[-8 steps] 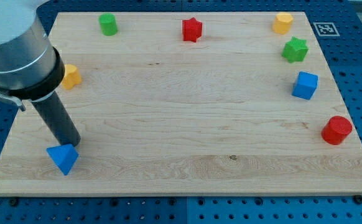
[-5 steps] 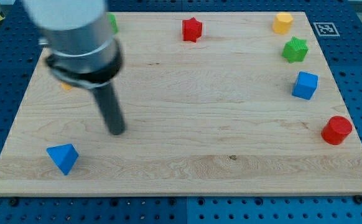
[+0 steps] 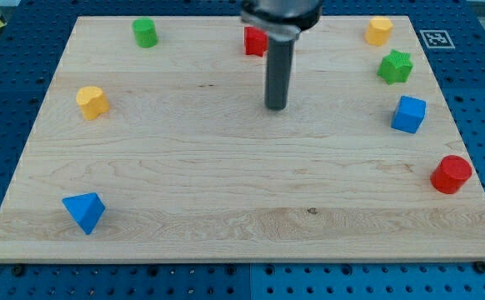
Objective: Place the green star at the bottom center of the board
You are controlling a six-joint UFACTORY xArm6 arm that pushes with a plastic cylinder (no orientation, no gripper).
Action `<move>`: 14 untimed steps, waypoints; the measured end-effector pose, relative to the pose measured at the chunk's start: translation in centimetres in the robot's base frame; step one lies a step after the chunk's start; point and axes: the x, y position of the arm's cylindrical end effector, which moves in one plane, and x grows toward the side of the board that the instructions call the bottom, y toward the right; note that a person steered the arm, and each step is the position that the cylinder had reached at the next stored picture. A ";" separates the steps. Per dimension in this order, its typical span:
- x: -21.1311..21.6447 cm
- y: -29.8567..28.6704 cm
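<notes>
green star [image 3: 395,66] sits near the board's [image 3: 226,208] right edge toward the view's top, between a yellow block [image 3: 378,30] and a blue cube [image 3: 408,114], while my tip [image 3: 275,107] rests on bare wood, touching nothing, well left of it.

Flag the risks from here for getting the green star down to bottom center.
1. The green star sits near the board's right edge; a push from the wrong side could send it off the board.
2. The blue cube lies just below the star, and the red cylinder lower still, so a straight downward push would likely hit the cube.
3. My tip is mid-board, left of the star; the yellow block crowds an approach from above.
</notes>
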 end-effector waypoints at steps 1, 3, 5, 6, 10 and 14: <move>-2.4 3.7; -5.1 7.2; -8.3 12.0; -11.1 12.4; -7.1 25.2; -4.0 9.7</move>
